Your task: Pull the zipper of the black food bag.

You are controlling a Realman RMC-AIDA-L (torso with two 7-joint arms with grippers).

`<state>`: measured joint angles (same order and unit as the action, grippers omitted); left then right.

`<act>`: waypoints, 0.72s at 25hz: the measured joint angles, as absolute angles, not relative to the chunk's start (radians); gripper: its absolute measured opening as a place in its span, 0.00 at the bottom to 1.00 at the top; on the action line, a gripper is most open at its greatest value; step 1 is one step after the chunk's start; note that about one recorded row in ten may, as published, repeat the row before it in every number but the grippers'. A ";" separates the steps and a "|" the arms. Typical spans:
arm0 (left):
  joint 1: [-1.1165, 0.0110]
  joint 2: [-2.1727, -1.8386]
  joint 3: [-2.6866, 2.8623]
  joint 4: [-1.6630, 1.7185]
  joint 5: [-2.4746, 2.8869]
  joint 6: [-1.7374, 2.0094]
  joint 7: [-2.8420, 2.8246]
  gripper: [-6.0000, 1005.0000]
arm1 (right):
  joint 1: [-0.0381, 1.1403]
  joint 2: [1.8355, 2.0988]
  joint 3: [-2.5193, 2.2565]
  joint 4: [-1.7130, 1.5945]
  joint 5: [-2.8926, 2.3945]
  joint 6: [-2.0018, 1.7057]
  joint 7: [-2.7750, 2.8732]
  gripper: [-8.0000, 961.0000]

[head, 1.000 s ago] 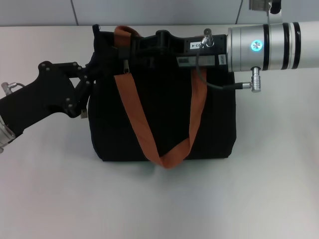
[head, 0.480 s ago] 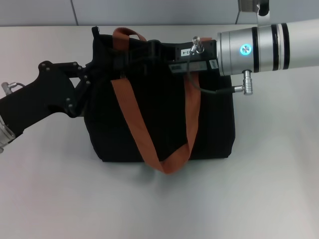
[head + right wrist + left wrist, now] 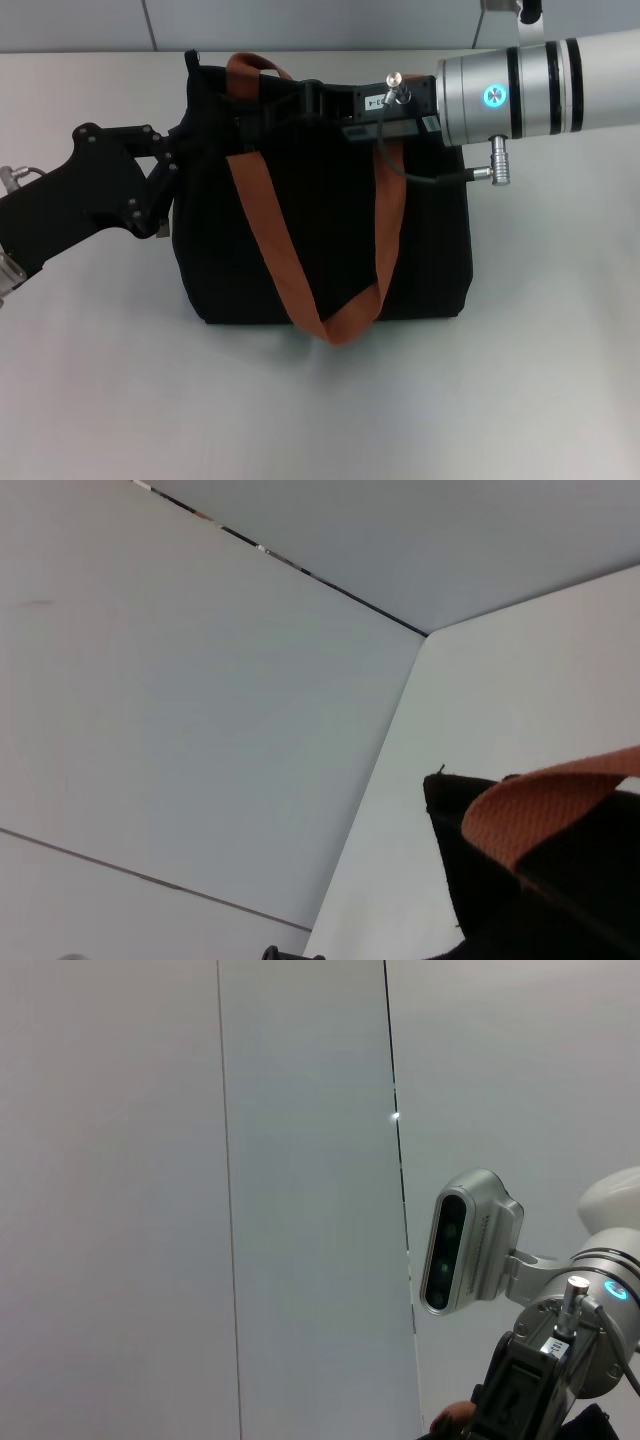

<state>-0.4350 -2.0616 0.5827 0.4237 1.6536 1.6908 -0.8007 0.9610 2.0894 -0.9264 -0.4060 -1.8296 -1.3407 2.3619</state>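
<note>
The black food bag (image 3: 320,230) stands upright in the middle of the white table, its orange-brown straps (image 3: 270,240) hanging down its front. My right gripper (image 3: 275,108) reaches in from the right and lies along the bag's top edge near the left strap. The zipper is hidden under it. My left gripper (image 3: 170,185) presses against the bag's upper left side. A top corner of the bag (image 3: 500,890) and a strap (image 3: 545,810) show in the right wrist view. In the left wrist view I see the right arm's wrist (image 3: 540,1380) against the wall, and a bit of the strap and bag at the bottom edge.
Bare white table (image 3: 320,400) surrounds the bag in front and on both sides. A grey panelled wall (image 3: 300,20) rises close behind the bag. The right arm's silver forearm (image 3: 540,85) hangs over the bag's upper right.
My right gripper has slid left along the bag's top and now covers the silver pull tab seen earlier. The bag's top shifted left a little. The left arm has stayed in place.
</note>
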 joint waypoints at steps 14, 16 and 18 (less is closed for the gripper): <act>-0.426 -2.062 0.578 0.423 1.654 1.698 -0.801 0.03 | 0.918 2.086 -0.927 -0.482 -1.837 -1.343 2.354 0.01; -0.425 -2.062 0.578 0.423 1.654 1.698 -0.801 0.03 | 0.917 2.085 -0.927 -0.483 -1.838 -1.342 2.354 0.01; -0.425 -2.062 0.578 0.423 1.654 1.698 -0.801 0.03 | 0.918 2.084 -0.926 -0.486 -1.840 -1.342 2.354 0.01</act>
<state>-0.4249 -2.0616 0.5782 0.4233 1.6537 1.6980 -0.8008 0.9176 2.0841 -0.9265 -0.4861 -1.8396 -1.3420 2.3539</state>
